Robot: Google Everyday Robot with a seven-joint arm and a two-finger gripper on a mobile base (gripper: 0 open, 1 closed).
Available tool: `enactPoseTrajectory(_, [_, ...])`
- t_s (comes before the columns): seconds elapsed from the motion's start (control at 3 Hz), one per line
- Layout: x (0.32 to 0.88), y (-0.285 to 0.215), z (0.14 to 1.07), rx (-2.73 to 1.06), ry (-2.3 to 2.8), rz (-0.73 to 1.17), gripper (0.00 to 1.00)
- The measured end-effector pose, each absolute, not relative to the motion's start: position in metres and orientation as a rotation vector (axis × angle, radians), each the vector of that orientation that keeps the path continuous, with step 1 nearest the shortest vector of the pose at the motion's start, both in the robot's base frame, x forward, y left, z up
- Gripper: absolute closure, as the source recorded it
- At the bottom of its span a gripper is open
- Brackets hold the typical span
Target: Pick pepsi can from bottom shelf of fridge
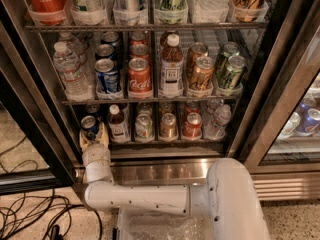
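camera view: tool (94, 134) at pepsi can (90, 124), bottom shelf (167, 143) left edge

This reads as a shop corner or staff pantry, not a home. A tall glass-door display fridge (160, 173) with a black frame and ribbed stainless base fills the view from 9 to 2 o'clock. Its wire racks (150, 28) are packed with labels-out rows of soda cans, water bottles and tea. At 3 o'clock a second cooler (305, 121) holds more cans. The speckled stone floor (295, 219) has loose black cables (25, 214) at 7 o'clock. The robot's pincer (93, 136) sits at 8 o'clock, at the left end of the bottom shelf (165, 145), right at the pepsi can (90, 125).
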State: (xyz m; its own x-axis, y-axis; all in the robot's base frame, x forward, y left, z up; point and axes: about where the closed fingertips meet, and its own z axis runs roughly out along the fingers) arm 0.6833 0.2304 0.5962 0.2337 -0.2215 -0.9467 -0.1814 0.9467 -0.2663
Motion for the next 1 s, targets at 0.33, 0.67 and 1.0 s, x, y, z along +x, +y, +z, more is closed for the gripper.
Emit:
enactPoseTrajectory(0.33, [0.683, 0.230, 0.596, -0.353, 1.343, -0.028, 1.00])
enactPoseTrajectory(0.67, [0.681, 0.234, 0.602, -0.360, 1.336, -0.007, 1.00])
enactPoseTrajectory(1.0, [0.674, 0.238, 0.620, -0.340, 1.318, 0.052, 1.00])
